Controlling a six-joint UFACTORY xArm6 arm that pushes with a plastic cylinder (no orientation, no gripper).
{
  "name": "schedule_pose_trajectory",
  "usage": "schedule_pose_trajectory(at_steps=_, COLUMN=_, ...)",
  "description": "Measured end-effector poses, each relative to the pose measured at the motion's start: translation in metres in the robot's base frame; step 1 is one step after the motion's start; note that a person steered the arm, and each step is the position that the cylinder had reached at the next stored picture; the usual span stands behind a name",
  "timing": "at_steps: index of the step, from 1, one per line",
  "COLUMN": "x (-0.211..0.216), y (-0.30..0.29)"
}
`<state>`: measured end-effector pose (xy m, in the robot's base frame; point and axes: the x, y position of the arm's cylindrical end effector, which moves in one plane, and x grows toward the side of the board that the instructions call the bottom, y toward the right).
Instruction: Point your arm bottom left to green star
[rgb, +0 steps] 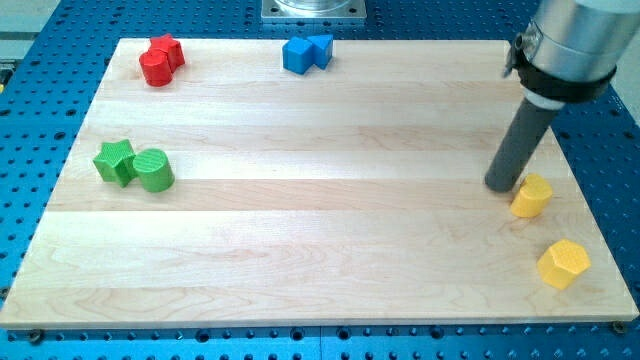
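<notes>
My tip (500, 186) is a bare rod with no jaws, resting just left of a yellow block (531, 195). The green star (114, 161) lies well apart from that block, toward the view's left, touching a green cylinder (154, 170).

Green star (114, 160), green cylinder (154, 170), two red blocks (161, 60), two blue blocks (306, 53), two yellow blocks (531, 196), pale wood board (320, 220)

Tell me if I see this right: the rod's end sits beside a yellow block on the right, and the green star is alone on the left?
Not quite. In the camera view the green star touches a green cylinder. My tip does sit beside the yellow block.
</notes>
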<state>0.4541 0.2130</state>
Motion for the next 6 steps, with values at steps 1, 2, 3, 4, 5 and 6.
schedule_pose_trajectory(at_steps=1, x=0.009, y=0.025)
schedule_pose_trajectory(at_steps=2, x=0.043, y=0.029)
schedule_pose_trajectory(at_steps=3, x=0.023, y=-0.003)
schedule_pose_trajectory(at_steps=4, x=0.037, y=-0.153)
schedule_pose_trajectory(at_steps=5, x=0.066, y=-0.302)
schedule_pose_trajectory(at_steps=6, x=0.056, y=-0.442)
